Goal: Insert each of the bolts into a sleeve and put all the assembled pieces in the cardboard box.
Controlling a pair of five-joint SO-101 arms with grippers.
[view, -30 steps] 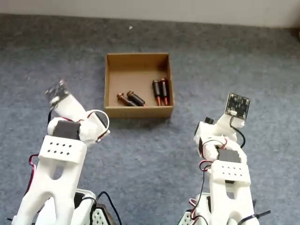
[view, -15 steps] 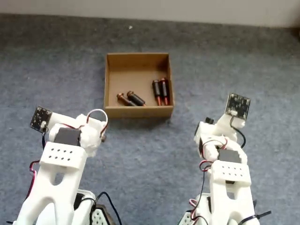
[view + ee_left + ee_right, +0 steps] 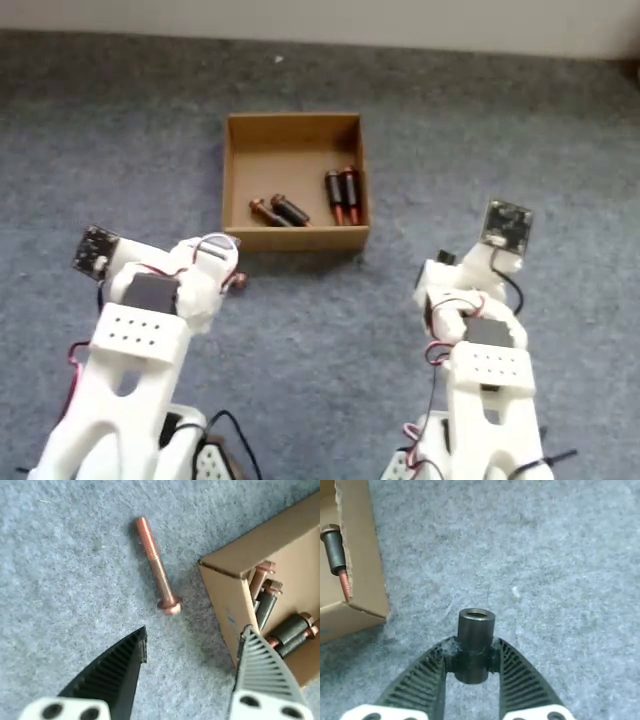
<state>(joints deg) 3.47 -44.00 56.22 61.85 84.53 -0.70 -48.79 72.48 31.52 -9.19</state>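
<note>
Left wrist view shows a copper bolt [image 3: 155,564] (flanged head).

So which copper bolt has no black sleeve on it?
The bare copper bolt lying on the grey carpet outside the brown cardboard box; those inside wear sleeves.

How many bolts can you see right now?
5: one bare bolt on the carpet beside the cardboard box; four bolts inside it, two by its near wall, two against its right wall. The arms may hide more.
</note>
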